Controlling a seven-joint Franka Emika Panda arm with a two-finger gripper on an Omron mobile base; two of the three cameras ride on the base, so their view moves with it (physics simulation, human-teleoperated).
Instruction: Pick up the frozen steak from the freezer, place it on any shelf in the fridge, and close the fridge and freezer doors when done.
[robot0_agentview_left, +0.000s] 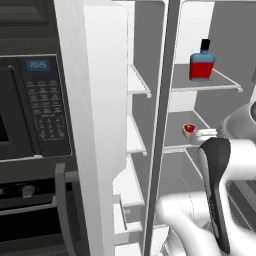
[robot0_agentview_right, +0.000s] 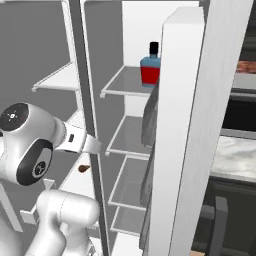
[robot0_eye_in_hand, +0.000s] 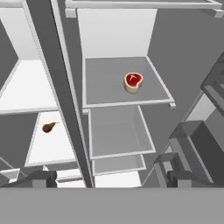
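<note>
The steak (robot0_agentview_left: 189, 130) (robot0_eye_in_hand: 133, 82) is a small red slab with a pale rim. It lies alone on a middle shelf (robot0_eye_in_hand: 105, 87) of the right-hand fridge compartment. My gripper (robot0_eye_in_hand: 111, 180) (robot0_agentview_left: 202, 133) (robot0_agentview_right: 96, 146) hovers in front of the open compartments, back from that shelf and pointing in at it. It is open, its dark fingertips (robot0_eye_in_hand: 41, 178) spread wide with nothing between them. The freezer compartment (robot0_eye_in_hand: 26, 87) is on the left of the centre divider. The freezer door (robot0_agentview_left: 100, 125) and the fridge door (robot0_agentview_right: 180, 125) both stand open.
A blue and red bottle (robot0_agentview_left: 202, 64) (robot0_agentview_right: 150, 67) stands on the upper fridge shelf. A brown drumstick (robot0_eye_in_hand: 49, 127) (robot0_agentview_right: 84, 168) lies on a low freezer shelf. A wall oven and microwave panel (robot0_agentview_left: 40, 105) flank the left door. A counter (robot0_agentview_right: 235, 155) lies beyond the right door.
</note>
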